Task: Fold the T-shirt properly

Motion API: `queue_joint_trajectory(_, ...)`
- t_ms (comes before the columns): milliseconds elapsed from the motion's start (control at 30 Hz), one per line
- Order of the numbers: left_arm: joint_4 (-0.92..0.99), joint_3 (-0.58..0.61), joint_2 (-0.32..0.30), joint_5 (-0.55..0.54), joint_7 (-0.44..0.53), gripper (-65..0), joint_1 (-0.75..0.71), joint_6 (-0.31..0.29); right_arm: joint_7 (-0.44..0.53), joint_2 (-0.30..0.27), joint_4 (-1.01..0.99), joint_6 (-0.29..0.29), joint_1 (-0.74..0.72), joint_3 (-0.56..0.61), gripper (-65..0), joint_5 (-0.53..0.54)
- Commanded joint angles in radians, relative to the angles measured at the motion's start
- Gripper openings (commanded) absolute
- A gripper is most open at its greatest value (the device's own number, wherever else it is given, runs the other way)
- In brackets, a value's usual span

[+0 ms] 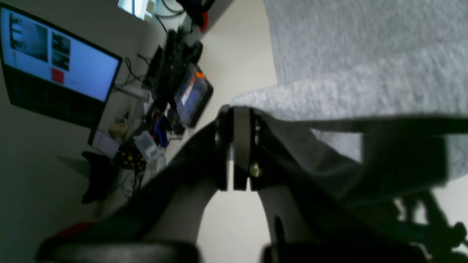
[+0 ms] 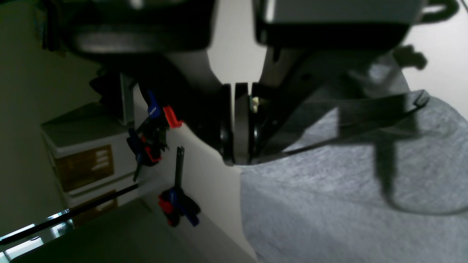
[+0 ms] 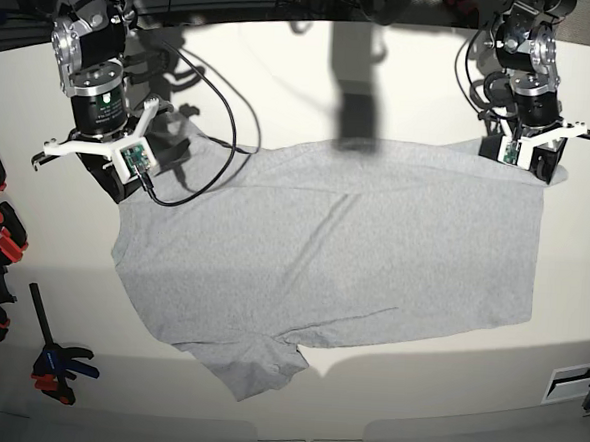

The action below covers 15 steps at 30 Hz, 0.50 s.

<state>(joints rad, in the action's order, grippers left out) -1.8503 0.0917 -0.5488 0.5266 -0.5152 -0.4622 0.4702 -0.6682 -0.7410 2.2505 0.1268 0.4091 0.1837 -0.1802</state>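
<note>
The light grey T-shirt point(image 3: 343, 254) lies spread plain side up across the white table, with one sleeve point(image 3: 256, 369) at the front left. My left gripper point(image 3: 527, 163) sits at the shirt's far right corner. In the left wrist view its fingers point(image 1: 234, 109) are closed together at the shirt's edge point(image 1: 263, 98). My right gripper point(image 3: 127, 179) sits at the shirt's far left corner. In the right wrist view its fingers point(image 2: 237, 160) are closed at the fabric edge point(image 2: 329, 204). No lettering or neck tag shows.
A black cable point(image 3: 200, 170) loops from my right arm over the shirt's left corner. Blue and red clamps point(image 3: 56, 367) line the table's left edge. A lit monitor point(image 1: 55, 69) and electronics clutter point(image 1: 175, 98) stand beyond the table. Storage boxes point(image 2: 84, 160) stand beside it.
</note>
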Motion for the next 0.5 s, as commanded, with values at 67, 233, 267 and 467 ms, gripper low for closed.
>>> queue_joint_trajectory(67,-0.010,-0.007,-0.014,-0.042,0.068,-65.0,0.034,0.035,0.040,0.015,0.002,-0.016,-0.051,-0.006,-65.0,0.036)
queue_joint_trajectory(233,0.045,-0.007,-0.014,-0.255,0.132,-65.0,0.118,0.033,0.057,0.084,-0.091,-0.063,-0.137,-0.006,-65.0,0.085)
queue_joint_trajectory(267,0.066,-0.007,-0.014,-0.268,0.132,-65.0,0.135,0.031,0.066,0.097,-0.116,-0.068,-0.153,-0.006,-65.0,0.085)
queue_joint_trajectory(467,0.200,-0.007,-0.014,-0.284,0.209,-65.0,0.218,0.031,0.078,0.144,-0.230,-0.124,-0.265,-0.006,-65.0,0.145)
